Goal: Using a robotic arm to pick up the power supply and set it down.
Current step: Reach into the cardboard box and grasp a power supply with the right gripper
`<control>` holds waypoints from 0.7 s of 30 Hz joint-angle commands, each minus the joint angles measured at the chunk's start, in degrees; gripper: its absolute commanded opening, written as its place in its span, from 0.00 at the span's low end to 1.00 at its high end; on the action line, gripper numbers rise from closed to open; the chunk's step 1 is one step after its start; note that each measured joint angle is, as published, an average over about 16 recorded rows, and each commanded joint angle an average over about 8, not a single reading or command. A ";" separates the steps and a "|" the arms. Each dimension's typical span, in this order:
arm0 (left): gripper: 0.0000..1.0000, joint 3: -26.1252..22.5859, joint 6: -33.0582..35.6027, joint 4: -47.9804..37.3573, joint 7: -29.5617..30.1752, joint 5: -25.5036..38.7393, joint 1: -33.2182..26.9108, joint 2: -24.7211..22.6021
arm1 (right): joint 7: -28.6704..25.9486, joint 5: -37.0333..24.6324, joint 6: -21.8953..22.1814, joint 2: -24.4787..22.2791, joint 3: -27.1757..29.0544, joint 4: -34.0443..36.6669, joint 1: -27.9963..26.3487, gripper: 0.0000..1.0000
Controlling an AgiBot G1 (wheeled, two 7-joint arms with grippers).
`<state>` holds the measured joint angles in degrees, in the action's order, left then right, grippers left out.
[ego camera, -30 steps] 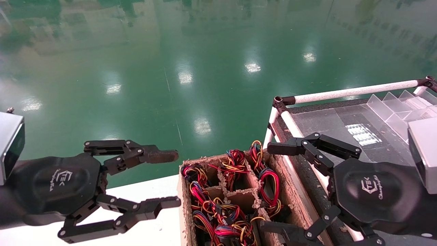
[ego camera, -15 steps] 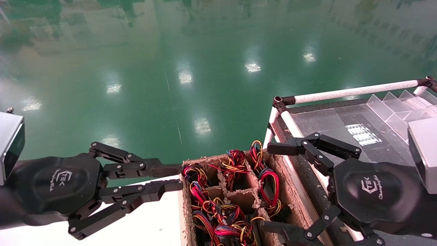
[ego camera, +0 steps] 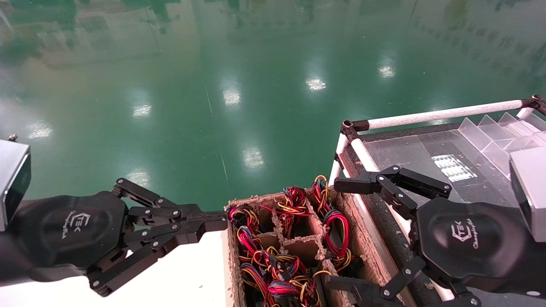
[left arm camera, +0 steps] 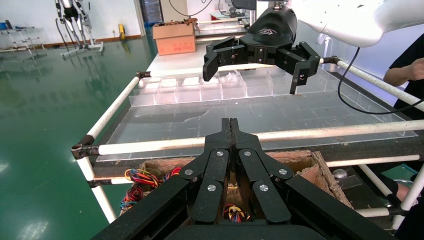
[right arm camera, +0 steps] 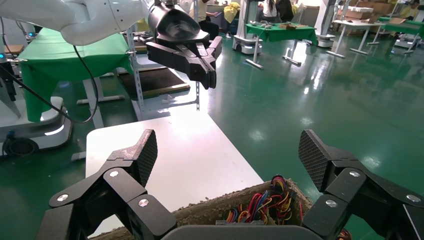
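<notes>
The left tool (ego camera: 222, 221) hangs above the white desk (ego camera: 187, 277), its two fingers pressed flat together with nothing between them, tips just beside the cardboard box's (ego camera: 232, 256) left wall near its far corner. In the left wrist view the same fingers (left arm camera: 230, 135) meet along one straight seam. The desk top around this tool is bare and white, and its far edge drops to a wide green floor (ego camera: 239, 85).

The right tool (ego camera: 341, 232) hovers over the right side of the box with its fingers spread wide: one fingertip sits past the box's far right corner, over the black strip of the rack (ego camera: 426, 115), and the other reaches down over the near right compartments. It holds nothing. The right wrist view shows the gap between its ridged pads (right arm camera: 147, 155) wide open above the box rim.

The box stands at the desk's right edge, hard against the rack's white tube frame. Its dividers make small cells, many crowded with looped red, yellow, black and blue wires (ego camera: 294, 204). The power supplies (ego camera: 277, 273) lie in those cells; only their wire bundles show, so their metal bodies cannot be made out. Beyond the frame, clear plastic bins (ego camera: 495, 132) sit on the rack's far right side.
</notes>
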<state>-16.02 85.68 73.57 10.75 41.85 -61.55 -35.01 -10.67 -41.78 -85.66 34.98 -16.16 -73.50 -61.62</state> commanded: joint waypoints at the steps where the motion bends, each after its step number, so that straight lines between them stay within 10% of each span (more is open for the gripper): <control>1: 0.73 0.00 0.00 0.00 0.00 0.00 0.00 0.00 | 0.00 0.00 0.00 0.00 0.00 0.00 0.00 1.00; 4: 1.00 0.00 0.00 0.00 0.00 0.00 0.00 0.00 | 0.00 0.00 0.00 0.00 0.00 0.00 0.00 1.00; 21: 1.00 -0.01 0.00 -0.02 -0.01 0.00 -0.01 0.00 | 0.23 -0.41 0.20 -0.35 0.08 0.31 -0.04 1.00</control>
<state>-16.04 85.69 73.54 10.73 41.84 -61.56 -35.01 -10.36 -42.42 -85.39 34.47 -16.06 -72.80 -61.72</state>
